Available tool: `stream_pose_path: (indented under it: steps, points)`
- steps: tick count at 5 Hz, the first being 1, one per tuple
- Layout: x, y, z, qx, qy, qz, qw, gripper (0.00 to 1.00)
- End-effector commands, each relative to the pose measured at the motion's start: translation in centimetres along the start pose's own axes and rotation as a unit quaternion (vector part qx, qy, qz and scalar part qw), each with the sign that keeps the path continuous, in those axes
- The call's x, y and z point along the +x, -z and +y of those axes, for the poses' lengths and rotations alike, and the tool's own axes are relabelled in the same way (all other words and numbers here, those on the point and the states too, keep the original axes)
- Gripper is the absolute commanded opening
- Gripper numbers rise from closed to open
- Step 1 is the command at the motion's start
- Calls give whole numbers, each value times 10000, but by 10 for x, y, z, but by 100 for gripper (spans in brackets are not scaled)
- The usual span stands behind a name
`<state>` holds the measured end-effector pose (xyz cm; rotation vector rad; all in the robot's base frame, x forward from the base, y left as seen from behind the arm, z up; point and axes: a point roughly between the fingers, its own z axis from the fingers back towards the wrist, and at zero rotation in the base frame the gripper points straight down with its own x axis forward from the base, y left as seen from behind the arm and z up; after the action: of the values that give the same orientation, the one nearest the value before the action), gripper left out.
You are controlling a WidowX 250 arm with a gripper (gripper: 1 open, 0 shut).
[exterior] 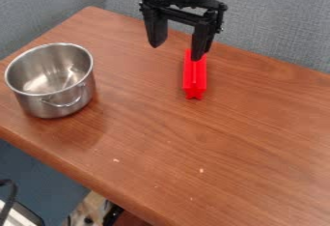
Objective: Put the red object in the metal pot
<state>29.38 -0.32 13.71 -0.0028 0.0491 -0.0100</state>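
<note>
Gripper [177,43] hung wide open and empty above red block [194,75] at centre; steel pot [50,78] sat left on wooden table [168,143].

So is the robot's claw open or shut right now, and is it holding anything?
Gripper: open, holding nothing. Its fingers hang just above the red block, which lies on the table.
</note>
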Motion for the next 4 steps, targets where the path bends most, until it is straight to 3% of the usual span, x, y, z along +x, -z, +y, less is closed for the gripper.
stream_pose_path:
  steps: [1,2,3,4]
  points:
    - [0,6,0,7,-5,83,10000,100]
    - [15,23,2,7,-266,126,9996,100]
    - [35,38,5,-37,-412,108,9991,100]
    - [48,47,6,12,-571,33,9984,100]
